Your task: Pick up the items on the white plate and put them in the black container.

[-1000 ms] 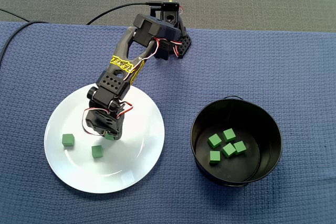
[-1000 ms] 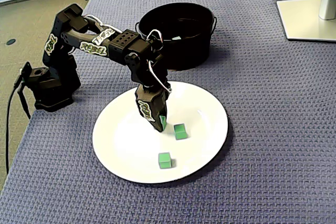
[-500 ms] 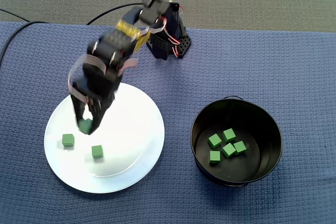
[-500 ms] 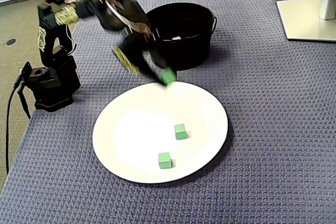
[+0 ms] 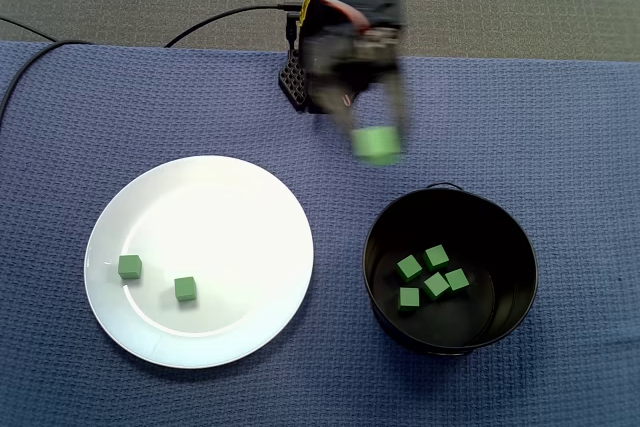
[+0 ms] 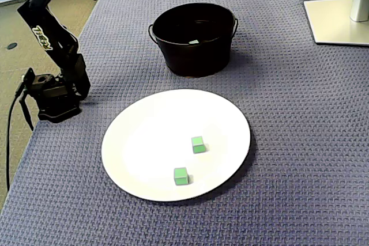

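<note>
Green cube (image 5: 377, 145) is up in the air, pinched at the very tips of the gripper (image 5: 374, 133), with the fingers closed down onto it. In the fixed view from above it hangs over the blue cloth (image 5: 560, 147), just short of the black container (image 5: 450, 190) rim and not over the opening yet. The whole wrist is a blur, so I'd guess it's swinging fast. My worry: let go here and it lands on the cloth, or clips the rim and bounces off. A tip-only pinch could also slip mid-swing. Two cubes (image 5: 129, 267) sit on the white plate (image 5: 230, 217), five in the container.
</note>
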